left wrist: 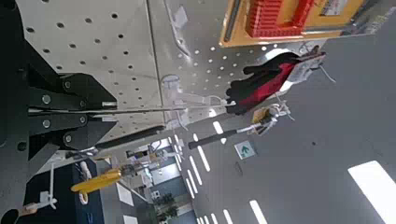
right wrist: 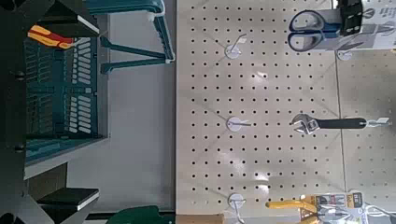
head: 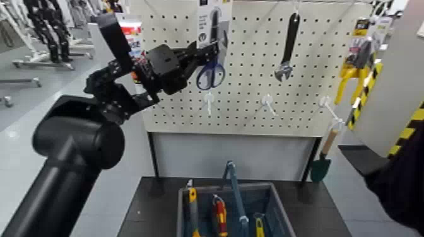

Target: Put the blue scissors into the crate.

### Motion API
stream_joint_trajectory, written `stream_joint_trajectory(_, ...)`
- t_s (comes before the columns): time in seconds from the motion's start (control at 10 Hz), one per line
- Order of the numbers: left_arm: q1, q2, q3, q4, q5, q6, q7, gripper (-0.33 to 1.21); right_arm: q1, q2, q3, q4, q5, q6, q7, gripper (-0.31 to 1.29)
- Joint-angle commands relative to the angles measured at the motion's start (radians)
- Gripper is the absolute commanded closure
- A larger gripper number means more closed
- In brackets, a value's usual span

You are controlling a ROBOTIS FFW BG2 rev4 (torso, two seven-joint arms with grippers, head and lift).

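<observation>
A white pegboard (head: 252, 69) fills the scene, standing upright on a pale panel above a dark table (head: 151, 208). Behind it, a grey shop floor stretches away with racks and wheeled stands far off on the left. Hanging on the board: a black wrench (head: 288, 47) near the middle, yellow-handled pliers (head: 353, 66) out on the right, a green trowel (head: 323, 161) dangling low at the right corner. Several white hooks (head: 268, 102) stick out bare in the lower row.

Down on the table sits the crate (head: 277, 208), grey-blue, already carrying tools: a red-handled screwdriver (head: 219, 217) and a yellow-handled one (head: 193, 211), with the crate's own long blue handle (head: 235, 189) leaning across.

The blue scissors (head: 211, 74) are up on the board, on their tall card, in the top row left of the wrench, well above the crate. The right wrist view confirms it: blue loops against the pegboard, with a black gripper part right at the card.

The left arm reaches up from the shoulder, elbow bent, the left gripper (head: 203, 53) stretched out level at the scissors' card. Its fingers sit right at the card edge, and they pinch it.

The right gripper is not in the head view.
</observation>
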Motion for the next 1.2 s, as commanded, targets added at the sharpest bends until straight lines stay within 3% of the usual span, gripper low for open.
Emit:
stream_joint_trajectory(0.1,0.088,0.026,0.004,-0.12,0.041,0.065,0.022,1.18,0.001,-0.001,-0.004,0.0,0.0,0.0,0.0,0.1)
stream_joint_trajectory(0.5,0.227,0.049,0.013,-0.117,0.16,0.184,0.039,1.18,-0.003,-0.001,0.002,0.003,0.0,0.005,0.0,0.1)
stream_joint_trajectory(1.2,0.362,0.041,-0.002,0.057,0.194,0.25,0.016,1.18,-0.003,0.002,0.005,0.009,0.0,0.008,0.0,0.1)
